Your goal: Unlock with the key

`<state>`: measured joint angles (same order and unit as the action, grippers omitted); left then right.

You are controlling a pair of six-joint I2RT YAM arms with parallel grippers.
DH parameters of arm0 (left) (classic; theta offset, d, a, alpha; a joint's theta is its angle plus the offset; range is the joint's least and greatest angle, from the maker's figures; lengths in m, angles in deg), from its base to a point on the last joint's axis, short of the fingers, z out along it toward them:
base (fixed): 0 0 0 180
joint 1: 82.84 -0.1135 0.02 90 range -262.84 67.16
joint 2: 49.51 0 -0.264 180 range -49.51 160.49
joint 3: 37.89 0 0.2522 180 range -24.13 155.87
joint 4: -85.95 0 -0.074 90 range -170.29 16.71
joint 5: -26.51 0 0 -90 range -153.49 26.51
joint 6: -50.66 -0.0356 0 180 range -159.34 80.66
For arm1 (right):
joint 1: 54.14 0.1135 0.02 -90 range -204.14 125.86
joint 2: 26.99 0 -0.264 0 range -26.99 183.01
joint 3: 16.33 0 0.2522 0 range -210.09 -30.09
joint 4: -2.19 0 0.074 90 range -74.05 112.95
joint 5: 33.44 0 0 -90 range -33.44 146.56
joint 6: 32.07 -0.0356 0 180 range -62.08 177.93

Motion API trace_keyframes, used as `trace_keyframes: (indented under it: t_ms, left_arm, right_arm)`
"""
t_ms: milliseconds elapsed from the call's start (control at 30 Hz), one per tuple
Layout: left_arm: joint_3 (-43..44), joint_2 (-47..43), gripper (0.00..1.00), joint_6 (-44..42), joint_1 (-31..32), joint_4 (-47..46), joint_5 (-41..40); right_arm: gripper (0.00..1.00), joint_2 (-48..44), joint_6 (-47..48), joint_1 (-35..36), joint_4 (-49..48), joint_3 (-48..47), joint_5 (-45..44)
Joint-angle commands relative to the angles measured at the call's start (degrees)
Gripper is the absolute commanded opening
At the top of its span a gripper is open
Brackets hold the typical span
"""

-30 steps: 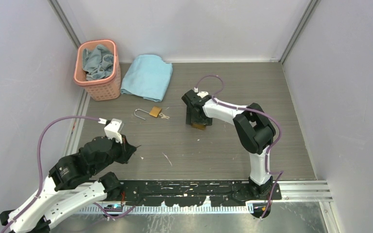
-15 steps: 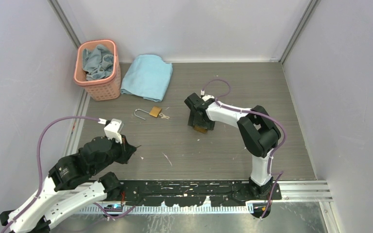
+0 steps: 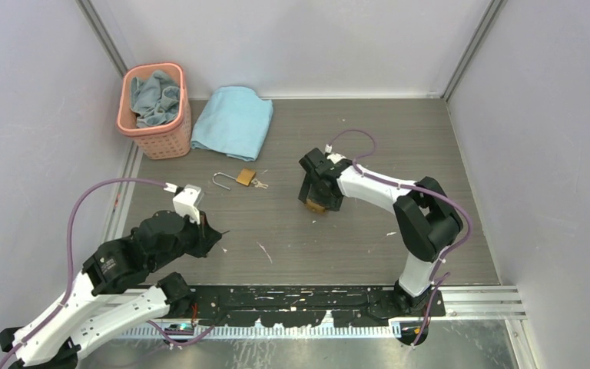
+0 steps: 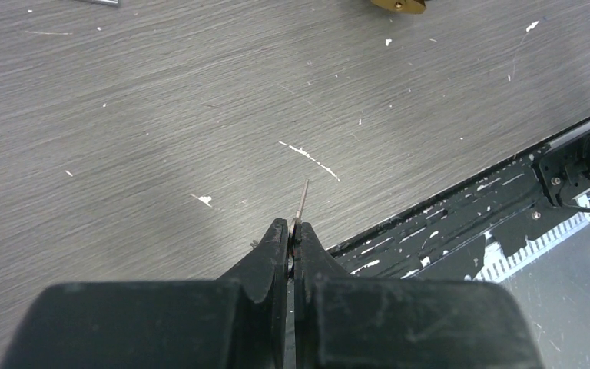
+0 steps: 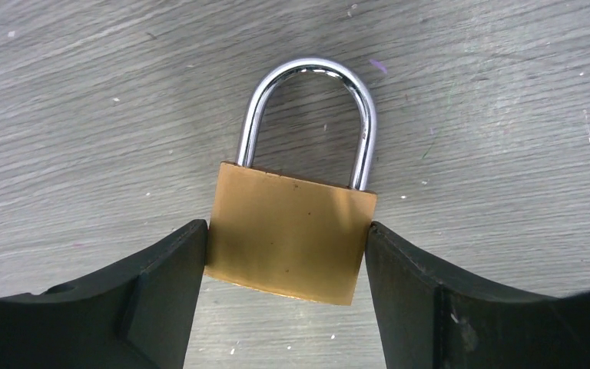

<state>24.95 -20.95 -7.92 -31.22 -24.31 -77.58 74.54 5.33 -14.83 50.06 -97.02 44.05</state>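
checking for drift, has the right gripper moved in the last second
Yes. In the top view the right gripper, clamped on its padlock, has shifted slightly rightward and nearer the bases, farther from the open padlock lying on the table.

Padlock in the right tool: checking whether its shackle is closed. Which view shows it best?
Right wrist: the padlock fills the frame, both shackle legs seated in the brass body gripped by the right tool. Top external shows only a brass sliver under the tool; left wrist doesn't clearly show it.
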Motion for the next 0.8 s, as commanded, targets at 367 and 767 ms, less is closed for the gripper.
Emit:
trace_keyframes:
  t_ms: [367,767]
  left_arm:
    - [-0.26,0.03,0.00,0.18,-0.02,-3.33,0.02]
    - [-0.34,-0.62,0.00,-0.41,-0.07,-3.07,0.20]
  right_arm:
    - [0.25,-3.90,4.51,3.58,3.10,2.45,-1.02]
    - [0.46,-4.90,6.28,5.33,6.48,7.23,-4.22]
